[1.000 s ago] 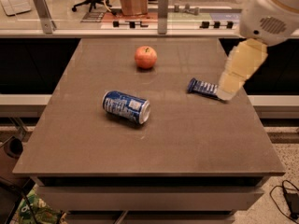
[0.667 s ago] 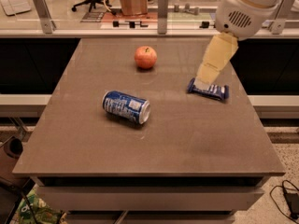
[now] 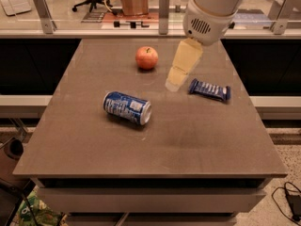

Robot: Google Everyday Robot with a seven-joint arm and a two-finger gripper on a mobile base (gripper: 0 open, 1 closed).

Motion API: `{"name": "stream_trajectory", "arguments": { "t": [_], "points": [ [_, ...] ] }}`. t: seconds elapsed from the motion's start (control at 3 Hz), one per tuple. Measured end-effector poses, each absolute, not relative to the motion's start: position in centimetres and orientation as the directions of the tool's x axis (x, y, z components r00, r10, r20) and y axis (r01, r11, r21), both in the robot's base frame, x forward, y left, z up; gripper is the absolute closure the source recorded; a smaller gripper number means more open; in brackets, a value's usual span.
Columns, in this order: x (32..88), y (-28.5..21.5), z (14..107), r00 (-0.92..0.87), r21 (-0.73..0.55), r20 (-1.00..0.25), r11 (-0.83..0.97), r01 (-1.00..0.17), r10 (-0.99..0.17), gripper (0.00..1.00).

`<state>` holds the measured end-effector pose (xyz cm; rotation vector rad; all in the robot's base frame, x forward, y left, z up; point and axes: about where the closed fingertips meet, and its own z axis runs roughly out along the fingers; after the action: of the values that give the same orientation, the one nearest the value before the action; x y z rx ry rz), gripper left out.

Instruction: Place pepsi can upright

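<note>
The pepsi can (image 3: 127, 108) lies sideways on the surface (image 3: 202, 145); the hand (image 3: 173, 82) hovers beyond it, seemingly approaching, its open-or-closed state untellable.

One camera, high over the near edge of the surface (image 3: 94, 149), looks down across it; the gripper (image 3: 173, 83) hangs ahead, slightly right.

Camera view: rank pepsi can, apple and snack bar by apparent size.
1. pepsi can, on its side, nearest.
2-3. snack bar and apple: look about alike in size, apple farther back.
The gripper hangs between those two.
</note>
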<state>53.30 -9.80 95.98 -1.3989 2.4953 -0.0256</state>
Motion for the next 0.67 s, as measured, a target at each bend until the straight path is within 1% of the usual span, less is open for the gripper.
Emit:
{"name": "stream_trajectory", "arguments": {
  "t": [0.67],
  "points": [
    [53.3,-4.9,94.1,-0.461,-0.140,-0.204,0.491,-0.860,-0.864,0.00]
  ]
}}
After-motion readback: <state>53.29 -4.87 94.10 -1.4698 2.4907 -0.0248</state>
